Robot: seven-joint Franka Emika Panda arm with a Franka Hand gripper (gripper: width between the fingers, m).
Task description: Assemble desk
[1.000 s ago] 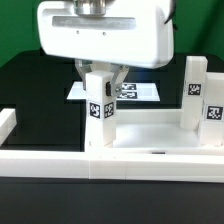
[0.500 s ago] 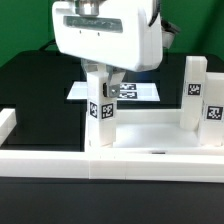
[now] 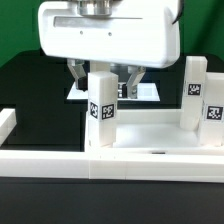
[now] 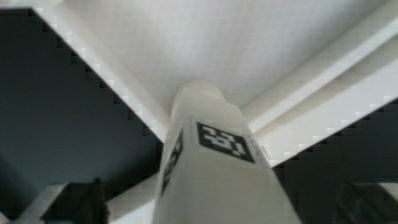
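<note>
The desk's white tabletop [image 3: 150, 138] lies on the black table with its raised rim up. One square leg [image 3: 100, 112] stands upright in the tabletop's corner at the exterior view's left. My gripper [image 3: 102, 84] hangs just above it, open. Its fingers [image 3: 77, 78] straddle the leg's top with a gap on each side. A second leg [image 3: 195, 95] stands upright at the exterior view's right, with another tagged white piece [image 3: 214, 110] beside it. In the wrist view the tagged leg [image 4: 217, 150] runs down to the tabletop [image 4: 231, 45] between my spread gripper [image 4: 222, 208].
A long white border rail [image 3: 60, 166] runs along the front, with a raised end block [image 3: 6, 122] at the exterior view's left. The marker board [image 3: 145, 91] lies flat behind the tabletop. Black table surface [image 3: 40, 90] surrounds the parts.
The jaws have spread apart and let go of the upright leg. The gripper body has stayed over the leg since half a second ago. The leg stays standing in its corner.
</note>
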